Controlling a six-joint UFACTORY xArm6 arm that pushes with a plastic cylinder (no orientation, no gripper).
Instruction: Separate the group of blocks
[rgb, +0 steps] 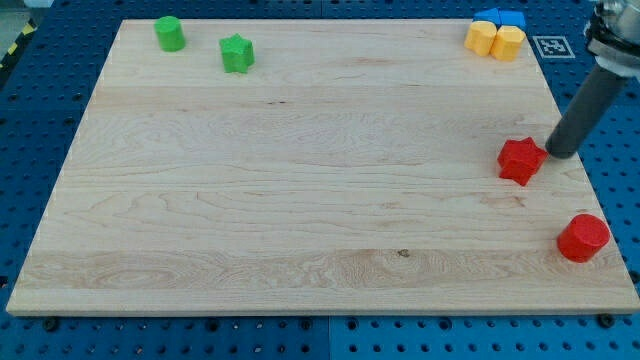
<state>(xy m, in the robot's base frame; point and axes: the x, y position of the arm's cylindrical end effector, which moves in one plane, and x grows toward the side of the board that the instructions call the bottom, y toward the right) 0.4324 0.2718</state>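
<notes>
My tip (553, 152) stands at the right edge of the wooden board (300, 180), at the lower end of a dark rod that slants up toward the view's top right. The arm carries no jaws, so there is nothing to open or close; the rod ends bare. The tip sits just beside the red star-shaped block (521, 160), on that block's right and slightly above its centre; whether the two actually touch cannot be told.

Below the tip, near the board's lower right corner, lies a red cylinder (583, 238), well apart from the red star.

At the view's top right corner of the board the group is packed together: a yellow block (481, 38) and a second yellow block (508, 43) lie side by side and touching, with two blue blocks (501, 18) directly behind them at the board's edge. Their exact shapes cannot be made out. This cluster is well apart from the tip.

At the top left, a green cylinder (169, 33) and a green star-shaped block (237, 53) lie near each other with a gap between them.

A small black-and-white marker tag (550, 45) sits off the board, right of the cluster.
</notes>
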